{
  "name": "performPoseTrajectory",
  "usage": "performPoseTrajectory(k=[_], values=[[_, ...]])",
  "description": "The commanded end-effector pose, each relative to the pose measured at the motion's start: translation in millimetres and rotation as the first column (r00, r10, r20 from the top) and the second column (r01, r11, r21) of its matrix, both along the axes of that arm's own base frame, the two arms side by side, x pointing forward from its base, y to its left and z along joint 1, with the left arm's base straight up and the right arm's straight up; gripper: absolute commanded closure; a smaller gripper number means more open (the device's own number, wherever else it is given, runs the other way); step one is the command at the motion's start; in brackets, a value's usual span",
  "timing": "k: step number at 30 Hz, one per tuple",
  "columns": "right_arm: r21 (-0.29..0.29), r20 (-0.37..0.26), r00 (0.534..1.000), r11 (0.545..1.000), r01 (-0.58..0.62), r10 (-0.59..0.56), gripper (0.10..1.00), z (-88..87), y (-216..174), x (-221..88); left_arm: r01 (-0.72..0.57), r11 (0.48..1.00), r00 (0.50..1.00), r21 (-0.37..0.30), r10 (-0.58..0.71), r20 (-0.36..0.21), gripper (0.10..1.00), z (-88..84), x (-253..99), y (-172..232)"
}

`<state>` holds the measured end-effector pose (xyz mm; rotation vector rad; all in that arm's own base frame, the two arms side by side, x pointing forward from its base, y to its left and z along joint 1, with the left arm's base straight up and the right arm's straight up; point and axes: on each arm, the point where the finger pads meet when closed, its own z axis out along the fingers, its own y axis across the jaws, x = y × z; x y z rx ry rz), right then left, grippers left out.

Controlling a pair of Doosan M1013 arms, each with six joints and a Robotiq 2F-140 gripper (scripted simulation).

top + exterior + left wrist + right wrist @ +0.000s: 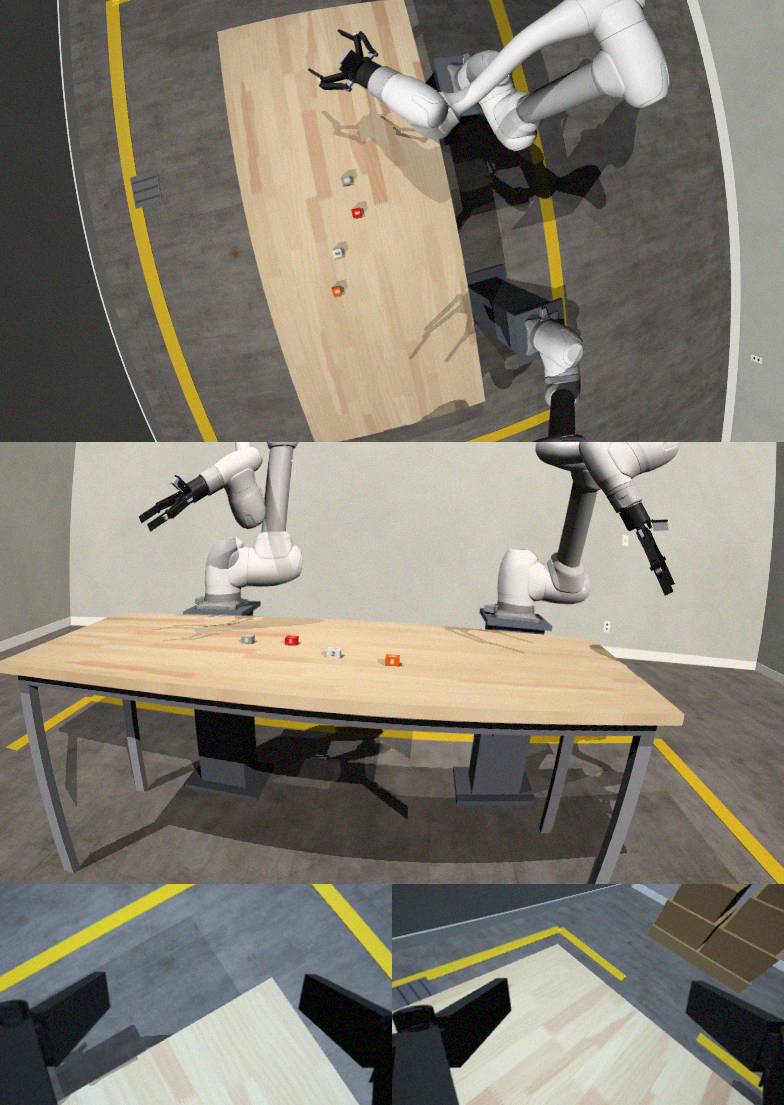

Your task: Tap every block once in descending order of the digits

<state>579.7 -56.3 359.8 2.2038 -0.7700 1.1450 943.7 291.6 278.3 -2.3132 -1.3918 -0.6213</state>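
Four separate blocks stand on the table: a grey block [346, 180] [248, 639], a red block [357, 213] [291, 640], a white block [338, 253] [333, 652] and an orange block [337, 291] [392, 660]. The white one's digit looks like 2 and the red one's like 3; the grey and orange digits are too small to read surely. My left gripper [667, 589] [205, 991] is open and empty, high up near a table corner, far from the blocks. My right gripper [325, 51] [147, 522] [599, 995] is open and empty, high over the table's other end.
The wooden table [384, 351] [494, 689] [256, 1027] [574, 983] bears arm shadows. The two arm pedestals [510, 312] [500, 768] stand along its robot side. Stacked cartons [732, 938] stand on the floor beyond one table end.
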Motion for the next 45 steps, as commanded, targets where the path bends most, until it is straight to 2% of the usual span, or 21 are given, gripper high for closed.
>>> performPoseTrajectory(k=[1,15,25,32,45], values=[[0.001,-0.016,1.0,1.0,0.004,-0.004,0.098,-0.6,-2,0,-0.009,1.0,1.0,-0.004,0.009,-0.008,0.098,3.3,-13,17],[0.006,-0.076,0.997,1.0,0.018,-0.017,0.098,-5.2,-7,0,-0.041,0.999,0.998,-0.022,0.04,-0.041,0.098,7.0,-61,71],[0.014,-0.139,0.99,1.0,0.028,-0.026,0.098,-10.2,-11,0,-0.075,0.996,0.995,-0.044,0.072,-0.075,0.098,10.4,-117,123],[0.018,-0.165,0.986,0.999,0.031,-0.028,0.098,-12.3,-13,-1,-0.088,0.995,0.993,-0.052,0.084,-0.087,0.098,11.5,-139,142],[0.035,-0.245,0.969,0.999,0.038,-0.028,0.098,-18.8,-16,-1,-0.132,0.988,0.985,-0.083,0.121,-0.125,0.098,14.3,-216,196]])
